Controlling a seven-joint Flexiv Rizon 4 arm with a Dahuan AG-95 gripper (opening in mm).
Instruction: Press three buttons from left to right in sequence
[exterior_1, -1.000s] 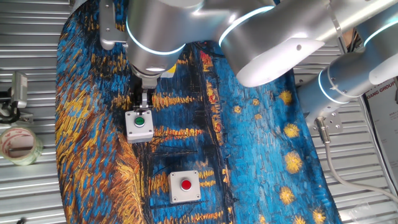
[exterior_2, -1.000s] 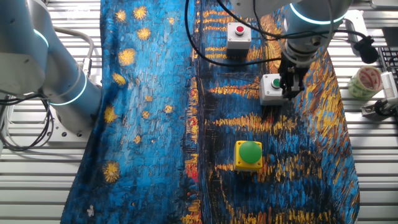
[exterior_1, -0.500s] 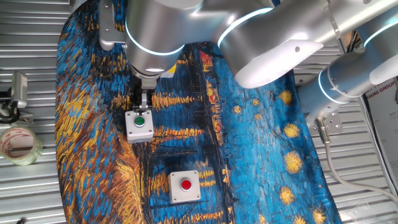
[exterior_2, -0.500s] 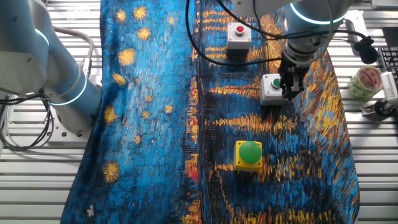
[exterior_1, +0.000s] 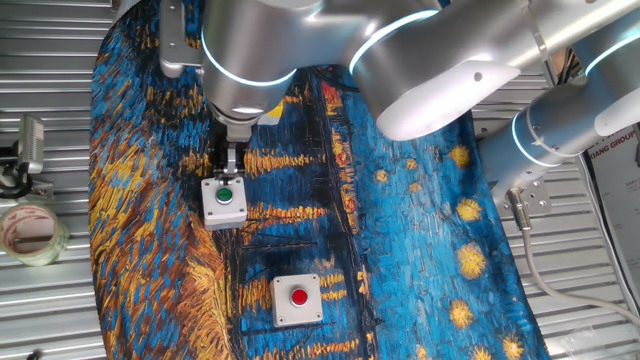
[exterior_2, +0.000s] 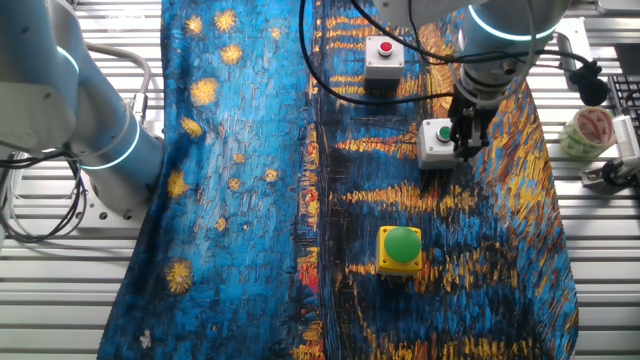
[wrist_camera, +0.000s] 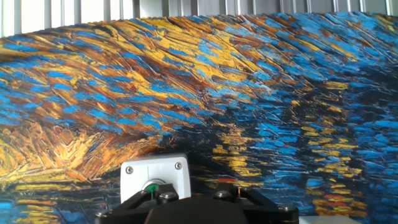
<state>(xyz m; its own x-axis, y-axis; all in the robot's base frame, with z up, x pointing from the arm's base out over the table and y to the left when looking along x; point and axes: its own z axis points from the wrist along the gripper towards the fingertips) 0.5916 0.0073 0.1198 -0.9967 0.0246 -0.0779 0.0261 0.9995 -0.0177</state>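
A painted blue-and-gold cloth (exterior_2: 250, 180) covers the tabletop (exterior_1: 40, 300). On it sit three boxes: the yellow box with a big green dome (exterior_2: 401, 248), the grey-white box with a small green button (exterior_1: 224, 200) and the grey-white box with a red button (exterior_1: 298, 299). The fingers (exterior_1: 230, 165) hang just over the small green button box; whether they are spread, I cannot tell. The yellow box shows only in the other fixed view.

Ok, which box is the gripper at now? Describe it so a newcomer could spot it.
On the blue and gold painted cloth three button boxes sit in a row. The gripper is at the middle box, grey-white with a small green button. The yellow box has a big green dome; the other grey-white box has a red button.
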